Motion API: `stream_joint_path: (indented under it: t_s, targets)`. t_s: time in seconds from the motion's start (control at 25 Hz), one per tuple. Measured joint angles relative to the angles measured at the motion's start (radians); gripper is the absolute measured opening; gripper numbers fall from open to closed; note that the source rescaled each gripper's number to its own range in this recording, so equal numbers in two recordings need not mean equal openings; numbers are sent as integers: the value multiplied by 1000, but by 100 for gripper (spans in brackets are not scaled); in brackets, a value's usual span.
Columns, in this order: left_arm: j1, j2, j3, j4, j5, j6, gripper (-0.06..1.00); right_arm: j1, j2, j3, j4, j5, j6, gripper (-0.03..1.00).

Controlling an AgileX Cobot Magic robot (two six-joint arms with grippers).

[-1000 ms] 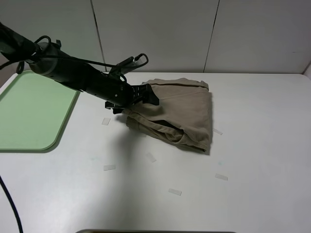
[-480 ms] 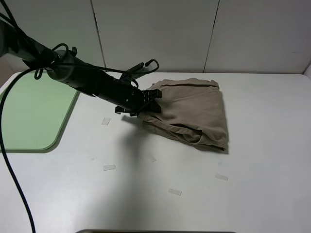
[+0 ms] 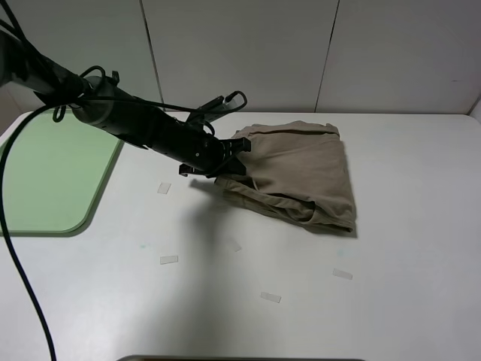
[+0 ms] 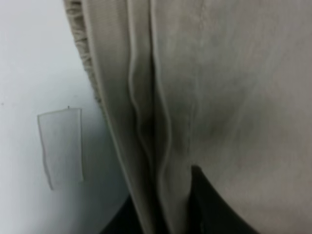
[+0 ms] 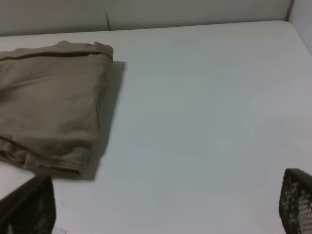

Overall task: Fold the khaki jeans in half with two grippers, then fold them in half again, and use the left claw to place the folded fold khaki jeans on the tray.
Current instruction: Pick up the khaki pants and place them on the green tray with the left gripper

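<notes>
The left black pronged claw (image 3: pixel 234 156), centre-left in the high view, is clenched on the folded khaki-tan cotton jeans (image 3: pixel 297 174) lying mid-table, well apart from the pale mint-green plastic tray (image 3: pixel 45 177) at left. In the left wrist view the cloth edge (image 4: pixel 146 146) sits pinched between prongs; I judge lifting slowly keeps all layers together. The right wrist view shows the right claw (image 5: pixel 165 207) spread wide, holding nothing.

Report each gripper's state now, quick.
Left gripper: shut on the khaki jeans, at their left edge.
Right gripper: open, holding nothing, off to the jeans' right.
</notes>
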Motion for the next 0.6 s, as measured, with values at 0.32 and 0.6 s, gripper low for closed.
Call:
stream_joint_path:
  t_s: [0.32, 0.6]
  targets:
    - [8, -83, -46, 394, -12, -257, 2, 0, 0, 0, -21, 0, 0, 100]
    - [64, -184, -52, 933, 18, -689, 2, 0, 0, 0, -22, 0, 0, 100]
